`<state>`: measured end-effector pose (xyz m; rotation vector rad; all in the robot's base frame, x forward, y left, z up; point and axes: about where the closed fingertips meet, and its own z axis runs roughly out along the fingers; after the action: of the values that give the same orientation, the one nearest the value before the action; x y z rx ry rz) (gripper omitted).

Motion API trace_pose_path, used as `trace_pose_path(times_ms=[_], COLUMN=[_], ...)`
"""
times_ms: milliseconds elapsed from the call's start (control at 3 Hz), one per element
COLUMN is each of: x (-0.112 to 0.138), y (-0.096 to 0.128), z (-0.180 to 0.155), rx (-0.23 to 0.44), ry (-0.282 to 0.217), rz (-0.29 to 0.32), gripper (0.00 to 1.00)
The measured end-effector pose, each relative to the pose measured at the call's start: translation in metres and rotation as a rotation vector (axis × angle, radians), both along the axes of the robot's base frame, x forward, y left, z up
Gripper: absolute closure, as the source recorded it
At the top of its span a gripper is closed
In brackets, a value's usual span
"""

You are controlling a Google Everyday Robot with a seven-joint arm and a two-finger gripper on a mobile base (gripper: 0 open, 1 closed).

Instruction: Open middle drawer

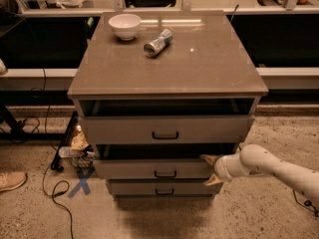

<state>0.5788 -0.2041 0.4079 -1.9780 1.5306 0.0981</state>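
The middle drawer (149,169) is a wide grey front with a small black bar handle (165,174). It stands pulled out a little, with a dark gap above it. My gripper (210,170) is at the drawer's right end, on a white arm that reaches in from the right. Its two tan fingertips (207,159) are spread apart, one at the top edge of the drawer front and one at the bottom edge. The fingers hold nothing that I can see.
The top drawer (124,129) also stands slightly out, and the bottom drawer (134,187) sits below. A white bowl (124,25) and a lying can (157,42) are on the cabinet top. Clutter (77,151), cables and a blue floor cross (81,181) are at the left, and a shoe (11,180).
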Motion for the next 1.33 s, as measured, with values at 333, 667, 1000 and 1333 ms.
trace_pose_path(times_ms=[333,667,1000,1333], x=[0.000,0.000,0.002,0.004], y=[0.000,0.002,0.008,0.012], z=[0.000,-0.002,-0.011,-0.018], rx=[0.000,0.002,0.002,0.001], ry=[0.000,0.005,0.030,0.049], rz=[0.000,0.002,-0.001,-0.006], gripper=[0.00,0.00,0.00,0.19])
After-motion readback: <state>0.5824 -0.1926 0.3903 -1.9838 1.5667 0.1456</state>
